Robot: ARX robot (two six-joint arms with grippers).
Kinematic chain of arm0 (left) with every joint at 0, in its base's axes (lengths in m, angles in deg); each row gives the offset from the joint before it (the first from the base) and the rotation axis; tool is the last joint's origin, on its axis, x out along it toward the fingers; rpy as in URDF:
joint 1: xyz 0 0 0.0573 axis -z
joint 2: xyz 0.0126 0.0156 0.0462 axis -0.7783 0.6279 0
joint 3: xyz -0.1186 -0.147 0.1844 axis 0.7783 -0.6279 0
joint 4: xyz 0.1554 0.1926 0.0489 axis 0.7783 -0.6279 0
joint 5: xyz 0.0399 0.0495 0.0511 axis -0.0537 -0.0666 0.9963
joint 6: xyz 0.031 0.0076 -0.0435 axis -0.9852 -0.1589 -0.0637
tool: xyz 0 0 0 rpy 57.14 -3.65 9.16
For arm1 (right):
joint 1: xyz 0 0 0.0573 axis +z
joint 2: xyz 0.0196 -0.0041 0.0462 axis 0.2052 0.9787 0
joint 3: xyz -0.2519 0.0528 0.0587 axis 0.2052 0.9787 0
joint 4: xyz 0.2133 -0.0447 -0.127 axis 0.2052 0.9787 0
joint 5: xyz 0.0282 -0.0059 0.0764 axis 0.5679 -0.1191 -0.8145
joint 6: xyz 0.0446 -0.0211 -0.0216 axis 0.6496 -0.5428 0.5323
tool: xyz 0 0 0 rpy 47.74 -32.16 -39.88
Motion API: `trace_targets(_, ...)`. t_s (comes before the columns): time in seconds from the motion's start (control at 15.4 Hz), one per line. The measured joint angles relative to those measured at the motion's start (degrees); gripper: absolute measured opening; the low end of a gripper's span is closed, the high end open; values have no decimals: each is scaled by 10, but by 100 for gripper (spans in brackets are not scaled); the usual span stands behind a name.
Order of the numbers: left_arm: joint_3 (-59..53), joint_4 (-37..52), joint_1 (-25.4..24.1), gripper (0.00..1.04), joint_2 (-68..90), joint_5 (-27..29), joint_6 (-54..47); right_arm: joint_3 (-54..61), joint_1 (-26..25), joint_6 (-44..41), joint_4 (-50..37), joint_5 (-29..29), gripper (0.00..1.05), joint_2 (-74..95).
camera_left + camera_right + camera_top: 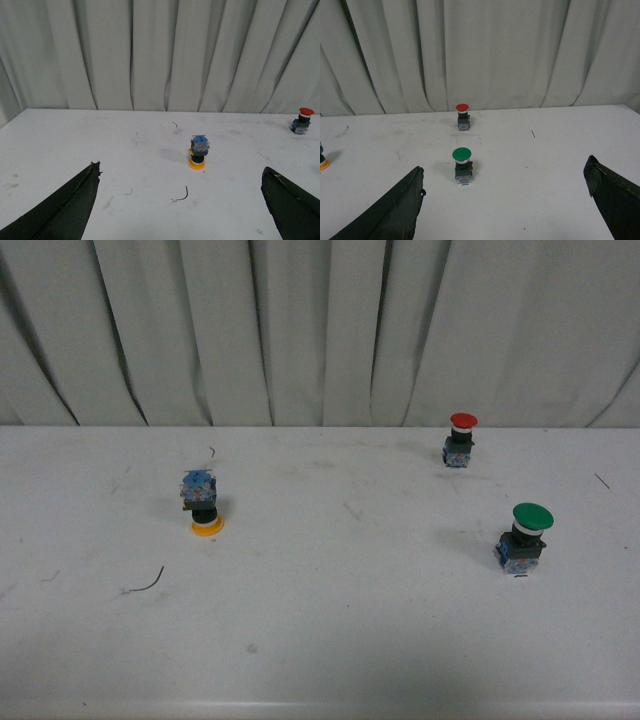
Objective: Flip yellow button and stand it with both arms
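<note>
Yellow button: the yellow button (203, 503) stood upside down on the white table (330, 630), left of centre in the front view. Its cap lay flat on the surface with the blue block on top, and nothing touched it.
Left gripper: the left gripper (181, 169) hung over the table with its jaws spread wide and nothing between them. In its wrist view the yellow button sat well ahead, roughly midway between the two black fingers (70, 205).
Right gripper: the right gripper (505, 165) was likewise wide open and empty. It faced the green button (526, 536), and only a sliver of the yellow cap showed at the frame's edge.
Arms: neither showed in the front view.
Red button: the red button (461, 438) stood upright, cap up, far back on the right near the curtain (320, 330).
Green button: it stood upright, nearer the robot than the red one and well apart from the yellow button.
Wire: a thin dark wire (148, 583) curled on the table near the yellow button, on the robot's side, not touching it.
Backdrop: pale pleated cloth hung along the table's far edge.
</note>
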Motion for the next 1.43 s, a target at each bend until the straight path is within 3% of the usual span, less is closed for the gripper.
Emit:
trace_targets(0.59,0,0,0,98,0,0,0,0,0,0,0,0,98,0)
trace_targets(0.65,14,-51,-3,98,9,-8,4,0,0,0,0,0,98,0)
trace_targets(0.72,51,-116,-9,98,68,-31,9,0,0,0,0,0,98,0)
trace_targets(0.78,73,-84,-10,98,115,-43,14,0,0,0,0,0,98,0)
trace_targets(0.85,93,-21,-7,98,162,-50,18,0,0,0,0,0,98,0)
trace_targets(1.04,149,200,89,98,429,-6,17,0,0,0,0,0,98,0)
trace_targets(1.17,253,300,130,98,646,11,11,0,0,0,0,0,98,0)
trace_targets(1.24,321,301,139,98,747,17,11,0,0,0,0,0,98,0)
trace_targets(1.43,507,181,144,98,988,1,20,0,0,0,0,0,98,0)
